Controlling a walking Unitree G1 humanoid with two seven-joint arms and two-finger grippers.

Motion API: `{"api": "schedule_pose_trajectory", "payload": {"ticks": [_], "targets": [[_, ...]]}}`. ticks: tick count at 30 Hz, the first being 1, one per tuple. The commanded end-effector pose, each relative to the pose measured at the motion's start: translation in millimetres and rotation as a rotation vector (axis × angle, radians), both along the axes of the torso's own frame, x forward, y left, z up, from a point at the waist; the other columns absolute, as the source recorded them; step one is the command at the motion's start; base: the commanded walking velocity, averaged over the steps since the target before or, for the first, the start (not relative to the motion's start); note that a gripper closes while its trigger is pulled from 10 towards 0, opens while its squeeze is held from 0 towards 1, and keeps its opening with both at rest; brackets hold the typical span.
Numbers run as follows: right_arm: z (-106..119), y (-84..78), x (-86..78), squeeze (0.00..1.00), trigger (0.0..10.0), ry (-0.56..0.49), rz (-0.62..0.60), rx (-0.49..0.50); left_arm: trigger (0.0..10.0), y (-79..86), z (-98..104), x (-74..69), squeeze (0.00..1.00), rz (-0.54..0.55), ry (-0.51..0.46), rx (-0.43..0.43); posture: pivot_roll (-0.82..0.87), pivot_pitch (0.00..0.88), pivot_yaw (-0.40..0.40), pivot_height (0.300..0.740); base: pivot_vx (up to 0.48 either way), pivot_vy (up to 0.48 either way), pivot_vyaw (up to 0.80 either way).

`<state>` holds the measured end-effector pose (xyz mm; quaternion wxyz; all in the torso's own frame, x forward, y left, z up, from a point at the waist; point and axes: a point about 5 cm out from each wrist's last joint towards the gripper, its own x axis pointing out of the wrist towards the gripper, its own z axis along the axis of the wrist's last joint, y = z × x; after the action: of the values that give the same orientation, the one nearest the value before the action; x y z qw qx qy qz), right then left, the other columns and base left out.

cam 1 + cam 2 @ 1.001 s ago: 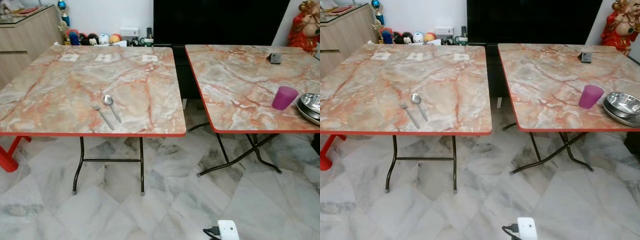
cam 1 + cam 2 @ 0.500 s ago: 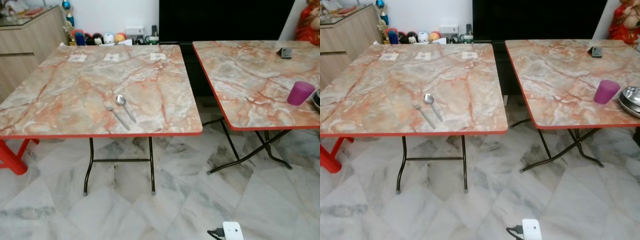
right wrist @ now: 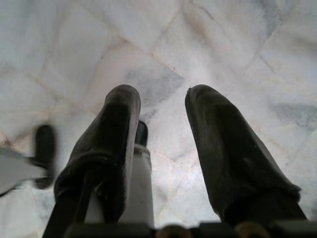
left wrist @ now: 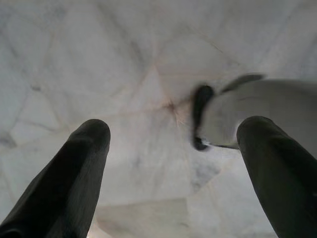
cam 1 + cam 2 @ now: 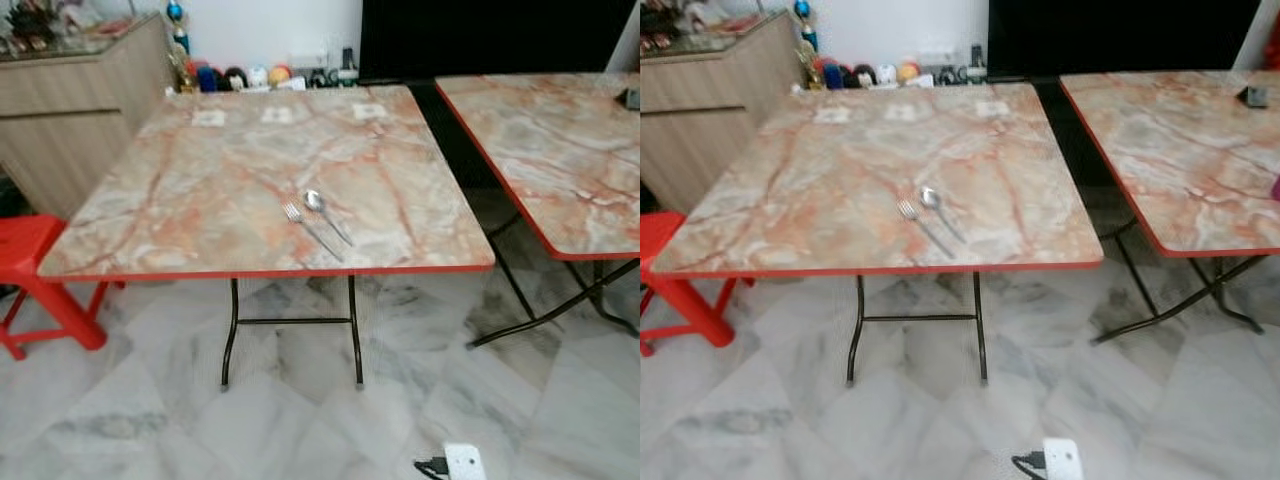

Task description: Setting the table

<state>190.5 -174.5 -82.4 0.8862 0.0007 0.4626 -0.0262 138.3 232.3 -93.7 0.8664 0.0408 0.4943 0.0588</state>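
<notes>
Below, over pale marble floor tiles [image 5: 120, 420], the left gripper [image 4: 173, 163] hangs with fingers spread wide and empty; the right gripper [image 3: 163, 144] also hangs parted, grasping nothing. Beyond stands a square folding table with a red-edged marbled orange top [image 5: 200, 200]. Near its front edge lie a slim silver metal fork [image 5: 311, 231] and silver spoon [image 5: 327, 216], side by side, angled. A red plastic stool [image 5: 40, 290] stands left of the table.
</notes>
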Motion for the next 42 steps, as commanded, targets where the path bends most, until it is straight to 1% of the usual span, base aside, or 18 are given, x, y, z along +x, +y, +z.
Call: {"api": "schedule_pose_trajectory", "payload": {"ticks": [1,17,19,21,24,42], "targets": [[1,7.6,3.2,0.0,10.0,-0.011,0.001,0.02,10.0,7.1,0,-5.8,0.0,0.019,0.016,0.013,0.04,0.07,-0.009,0.74,0.0,0.341,0.0],[1,7.2,3.3,0.0,10.0,-0.014,0.003,0.02,10.0,5.2,-2,-9.2,0.0,0.018,0.018,-0.002,0.04,0.071,-0.011,0.74,0.0,0.0,0.0],[1,7.2,3.5,0.0,10.0,-0.015,0.003,0.02,10.0,4.6,-2,-7.7,0.0,0.014,0.016,-0.001,0.04,0.07,-0.011,0.74,0.0,0.0,0.0],[1,7.3,3.7,0.0,10.0,-0.017,0.002,0.021,10.0,1.6,0,-0.1,0.0,0.0,0.008,0.0,0.04,0.07,-0.011,0.74,0.259,0.0,0.0],[1,7.3,3.6,0.0,10.0,-0.017,0.002,0.022,10.0,-0.4,1,4.3,0.0,-0.007,0.003,-0.001,0.04,0.071,-0.01,0.74,0.284,0.0,0.0],[1,7.3,3.6,0.0,10.0,-0.021,-0.003,0.021,10.0,-2.4,1,6.0,0.0,-0.005,-0.001,-0.01,0.05,0.07,-0.011,0.74,0.295,0.0,0.0]]}}
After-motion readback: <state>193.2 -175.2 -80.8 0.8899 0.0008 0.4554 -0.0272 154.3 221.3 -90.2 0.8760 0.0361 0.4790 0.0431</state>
